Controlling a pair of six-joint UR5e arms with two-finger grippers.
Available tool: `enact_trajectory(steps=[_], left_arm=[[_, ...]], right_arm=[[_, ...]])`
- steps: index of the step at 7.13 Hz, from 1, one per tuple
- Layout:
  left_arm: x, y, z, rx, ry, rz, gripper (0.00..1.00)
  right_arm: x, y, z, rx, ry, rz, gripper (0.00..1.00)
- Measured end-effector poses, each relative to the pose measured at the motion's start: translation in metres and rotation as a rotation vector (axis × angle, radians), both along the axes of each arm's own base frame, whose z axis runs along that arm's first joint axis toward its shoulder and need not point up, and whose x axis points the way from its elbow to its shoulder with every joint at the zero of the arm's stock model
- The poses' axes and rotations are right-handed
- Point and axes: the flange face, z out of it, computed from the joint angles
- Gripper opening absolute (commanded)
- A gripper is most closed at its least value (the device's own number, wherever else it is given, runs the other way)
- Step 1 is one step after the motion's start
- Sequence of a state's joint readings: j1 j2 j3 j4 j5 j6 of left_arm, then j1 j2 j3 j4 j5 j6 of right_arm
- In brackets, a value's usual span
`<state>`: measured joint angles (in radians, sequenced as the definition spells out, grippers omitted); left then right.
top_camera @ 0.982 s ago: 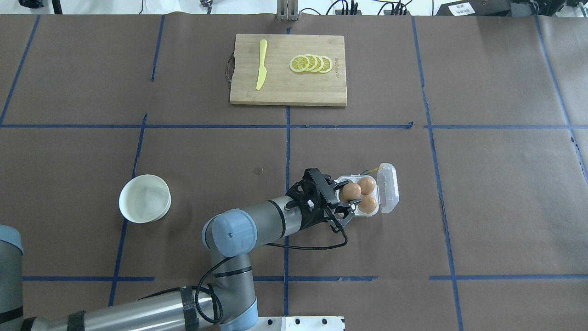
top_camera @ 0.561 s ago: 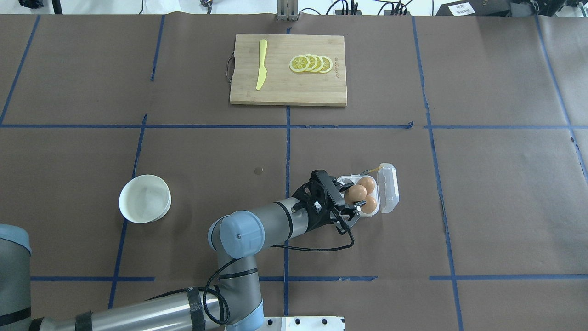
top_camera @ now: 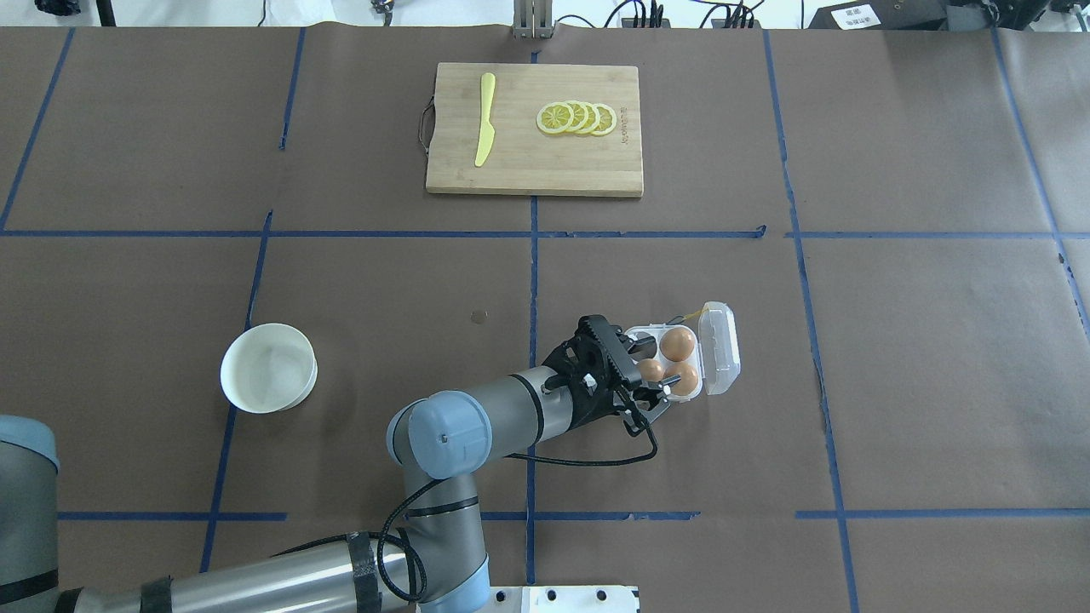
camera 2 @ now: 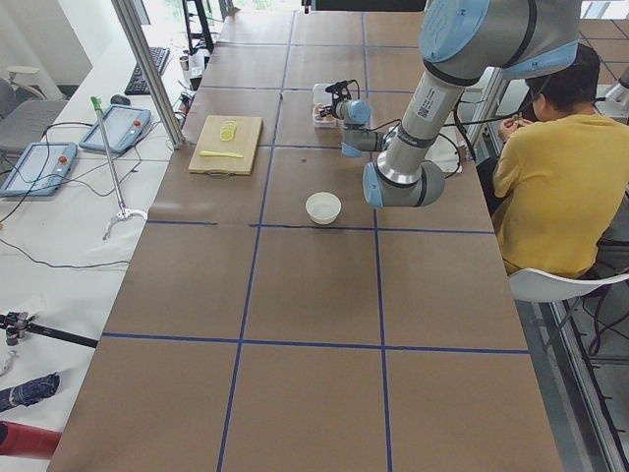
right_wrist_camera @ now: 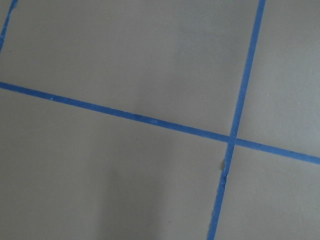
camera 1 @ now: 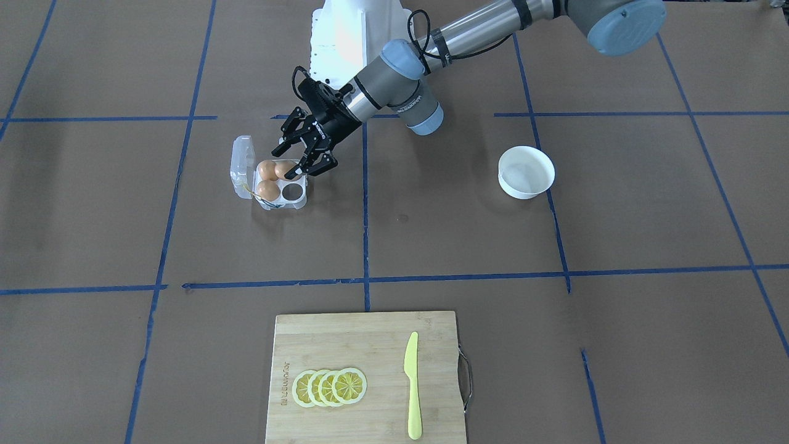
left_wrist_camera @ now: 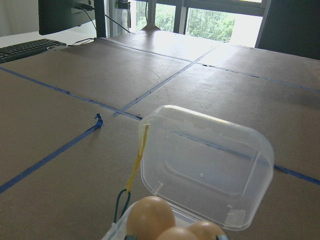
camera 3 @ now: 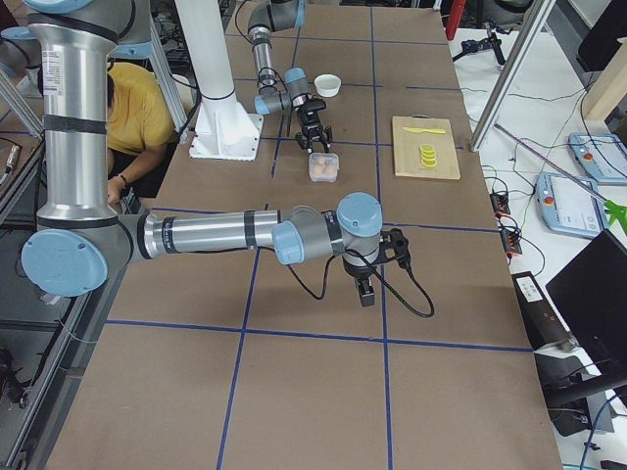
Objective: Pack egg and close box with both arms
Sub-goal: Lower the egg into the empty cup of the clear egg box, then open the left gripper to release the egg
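The left arm [camera 1: 394, 74] is reaching down from the upper right of the front-facing view, and its black two-finger left gripper [camera 1: 290, 162] is hanging over the small clear plastic four-cup box [camera 1: 300, 200], which is sitting left of centre on the brown paper-covered table [camera 1: 616, 203] taped with blue lines. The fingers are standing on either side of the tan-brown egg [camera 1: 285, 169], which is lying low in the box's upper right cup. Whether they are pinching it or merely flanking it cannot be told. Two more brown eggs [camera 1: 266, 169] [camera 1: 267, 190] are filling the upper left and lower left cups; the lower right cup is showing bare. The hinged clear lid [camera 1: 241, 166] is standing open on the box's left side, and in the left wrist view a thin yellow band [left_wrist_camera: 137, 160] is running down its left edge.

The right arm [camera 3: 216, 233] is stretching across the lower middle of the right-side view, its right gripper [camera 3: 365, 294] pointing down well apart from the box; its fingers' state cannot be told.

A round white bowl [camera 1: 526, 172] is sitting right of centre. At the bottom a wooden cutting board [camera 1: 370, 345] is carrying overlapping lemon slices [camera 1: 330, 386] and a yellow plastic knife [camera 1: 412, 388]. A person in a yellow shirt [camera 2: 550, 187] is sitting at the right edge of the left-side view.
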<state>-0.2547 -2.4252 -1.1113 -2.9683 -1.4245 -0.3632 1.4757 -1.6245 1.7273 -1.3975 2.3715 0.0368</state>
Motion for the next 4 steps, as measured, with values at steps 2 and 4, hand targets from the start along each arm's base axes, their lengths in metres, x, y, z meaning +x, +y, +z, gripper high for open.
enact_trajectory(steps=[2, 4], left_arm=[[-0.0013, 0.0003, -0.0015, 0.001, 0.004, 0.001, 0.90], [-0.0086, -0.0056, -0.0096, -0.001, 0.006, -0.004, 0.93]], right_arm=[[0.0000, 0.0000, 0.0000, 0.000, 0.000, 0.000, 1.00], [0.0000, 0.0000, 0.0000, 0.000, 0.000, 0.000, 1.00]])
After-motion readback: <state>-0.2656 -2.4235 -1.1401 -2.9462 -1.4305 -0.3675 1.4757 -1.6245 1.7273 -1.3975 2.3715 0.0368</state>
